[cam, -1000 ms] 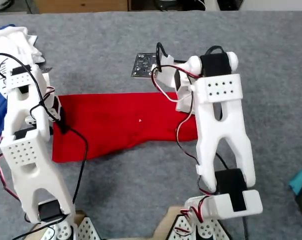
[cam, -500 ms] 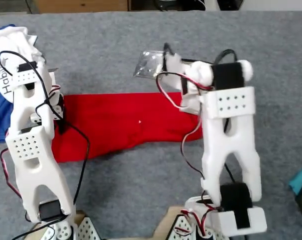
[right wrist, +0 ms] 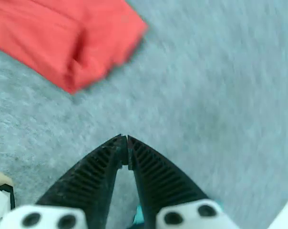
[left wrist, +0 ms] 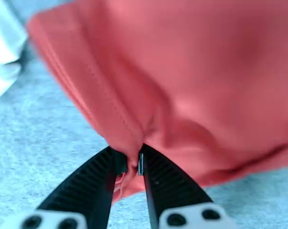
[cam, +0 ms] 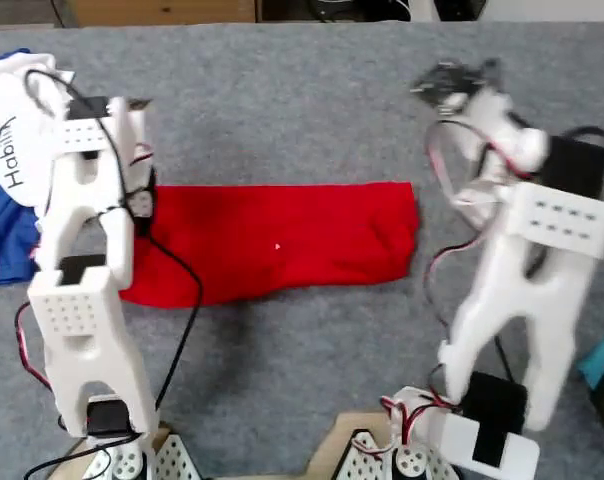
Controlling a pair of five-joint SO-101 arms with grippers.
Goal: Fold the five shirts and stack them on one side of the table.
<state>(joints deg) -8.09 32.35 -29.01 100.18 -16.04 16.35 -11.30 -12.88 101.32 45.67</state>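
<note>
Looking down from above, the folded red shirt (cam: 282, 245) lies in the middle of the table (cam: 282, 100), the left arm bent over one end and the right arm raised well clear. At the left wrist, the left gripper (left wrist: 132, 164) pinches only a thin hem, which could slip free under a pull. At the right wrist, the right gripper (right wrist: 126, 151) hangs clenched and empty, leaving the far end unpinned.
</note>
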